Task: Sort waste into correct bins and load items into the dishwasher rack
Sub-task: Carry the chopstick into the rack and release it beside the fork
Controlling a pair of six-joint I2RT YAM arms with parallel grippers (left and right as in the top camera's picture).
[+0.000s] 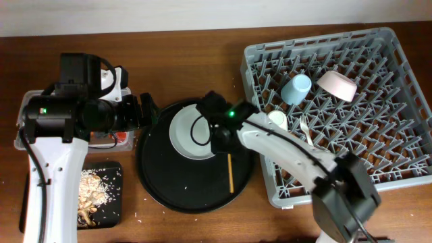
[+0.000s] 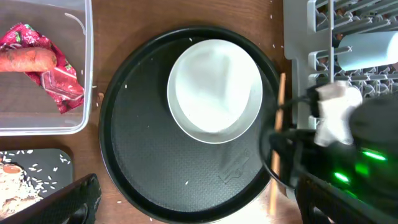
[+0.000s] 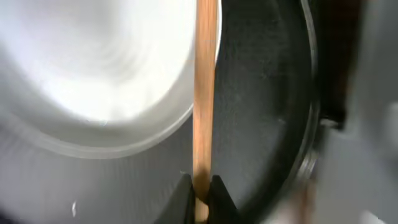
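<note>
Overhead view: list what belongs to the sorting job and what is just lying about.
Job: rack, blue cup, cream cup, bowl, fork, plate, chopstick, tub, wrapper, carrot, bin tray, scraps.
Lying about: round tray.

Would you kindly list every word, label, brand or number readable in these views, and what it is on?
None can be read.
Crumpled red snack wrapper in the clear plastic rectangular tub: print too small and creased to read.
Large round black tray: faint embossed mark, illegible.

Table: rack, round tray, tub
</note>
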